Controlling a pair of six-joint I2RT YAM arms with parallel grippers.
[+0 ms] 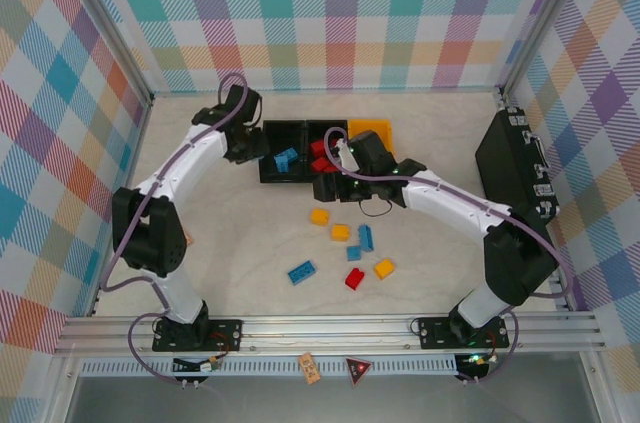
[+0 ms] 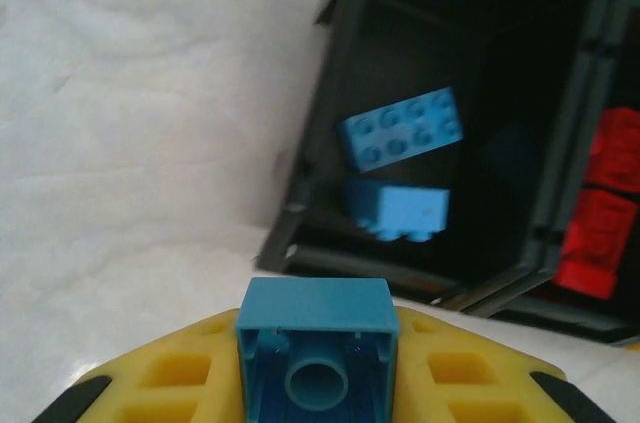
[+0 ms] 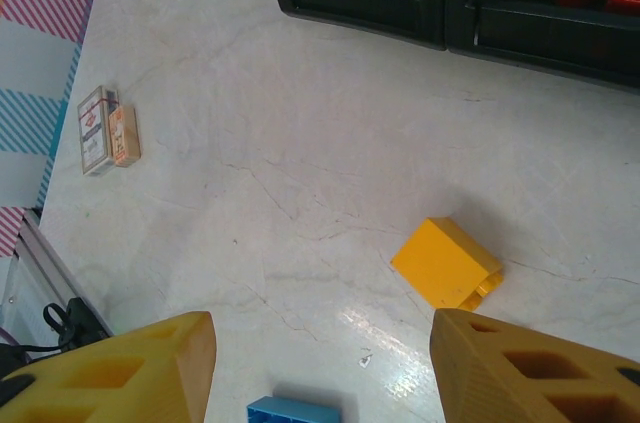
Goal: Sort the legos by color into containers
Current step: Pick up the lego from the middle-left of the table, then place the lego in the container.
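My left gripper [image 2: 316,338] is shut on a small blue lego [image 2: 316,315], held just outside the near left corner of the left black bin [image 2: 310,158]. Two blue legos [image 2: 403,128] lie in that bin. The middle black bin [image 1: 325,131] holds red legos [image 2: 598,233], and the yellow-orange bin [image 1: 372,131] stands to its right. My right gripper [image 3: 320,363] hangs open over the table in front of the bins, empty, with a yellow lego [image 3: 445,263] and a blue lego [image 3: 295,409] below it. Several loose legos [image 1: 345,248] lie mid-table.
A large flat black case [image 1: 515,165] stands along the right wall. A small card box [image 3: 107,129] lies near the left edge of the table. Plaid walls enclose the table on three sides, and an aluminium rail [image 1: 330,328] runs along the front.
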